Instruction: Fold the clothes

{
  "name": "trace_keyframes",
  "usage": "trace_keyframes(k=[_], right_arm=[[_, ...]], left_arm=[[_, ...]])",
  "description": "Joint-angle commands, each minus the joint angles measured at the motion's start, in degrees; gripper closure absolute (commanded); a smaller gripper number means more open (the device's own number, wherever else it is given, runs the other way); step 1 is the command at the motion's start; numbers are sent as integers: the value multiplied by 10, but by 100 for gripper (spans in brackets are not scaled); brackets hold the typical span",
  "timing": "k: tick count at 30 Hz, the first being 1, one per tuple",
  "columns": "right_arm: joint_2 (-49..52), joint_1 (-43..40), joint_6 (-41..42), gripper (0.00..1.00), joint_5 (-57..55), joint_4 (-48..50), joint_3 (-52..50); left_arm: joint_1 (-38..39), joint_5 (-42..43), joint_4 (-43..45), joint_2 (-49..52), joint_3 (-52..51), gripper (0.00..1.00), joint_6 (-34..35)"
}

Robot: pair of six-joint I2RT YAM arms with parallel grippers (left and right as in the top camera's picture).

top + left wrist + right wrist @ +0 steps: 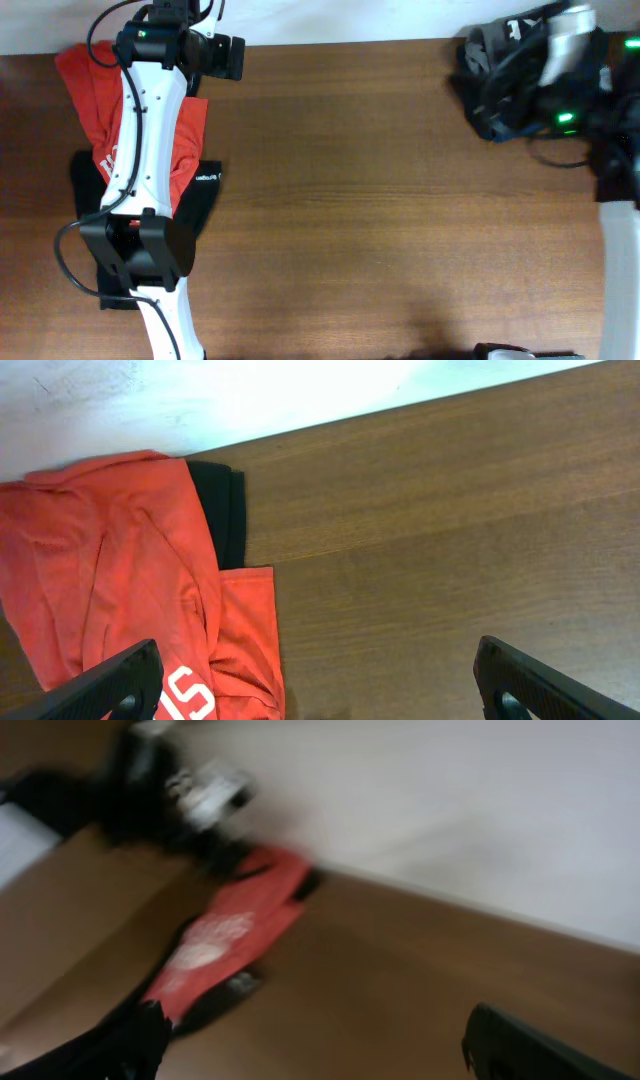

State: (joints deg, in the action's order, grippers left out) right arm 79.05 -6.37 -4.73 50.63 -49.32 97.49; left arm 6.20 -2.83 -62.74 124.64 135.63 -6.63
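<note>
A red garment [90,85] with white print lies crumpled at the back left, on top of a black T-shirt [205,195] with small white lettering. My left arm reaches over both. My left gripper [190,40] is at the table's back edge. In the left wrist view its jaws [320,700] are wide open and empty above bare wood, with the red garment [110,580] to their left and a black edge [225,510] beside it. My right gripper [485,60] is at the back right, open and empty [320,1050]. Its blurred view shows the red garment [235,935] far off.
The brown wooden table [400,220] meets a white wall at its back edge [300,400]. Dark folded clothes and my right arm crowd the back right corner. My left arm [170,790] shows blurred in the right wrist view.
</note>
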Motion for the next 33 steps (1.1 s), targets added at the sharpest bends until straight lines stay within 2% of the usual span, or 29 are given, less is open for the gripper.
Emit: trace_keyframes(k=[1, 4, 7, 14, 18, 22, 23, 33], right_arm=[[-3, 86, -3, 1, 38, -17, -2], [6, 121, -4, 1, 17, -17, -2], [10, 121, -4, 1, -55, -17, -2], [26, 124, -3, 1, -367, -11, -13], [-22, 122, -4, 1, -427, 41, -57], [-133, 91, -8, 1, -427, 160, -195], [-180, 78, -8, 1, -424, 195, -263], [-482, 28, -7, 1, -419, 355, -661]], left_arm=[[2, 4, 1, 2, 2, 1, -5], [2, 4, 1, 2, 2, 1, -5], [2, 4, 1, 2, 2, 1, -5], [2, 4, 1, 2, 2, 1, -5], [2, 4, 1, 2, 2, 1, -5], [2, 4, 1, 2, 2, 1, -5], [2, 4, 1, 2, 2, 1, -5], [2, 4, 1, 2, 2, 1, -5]])
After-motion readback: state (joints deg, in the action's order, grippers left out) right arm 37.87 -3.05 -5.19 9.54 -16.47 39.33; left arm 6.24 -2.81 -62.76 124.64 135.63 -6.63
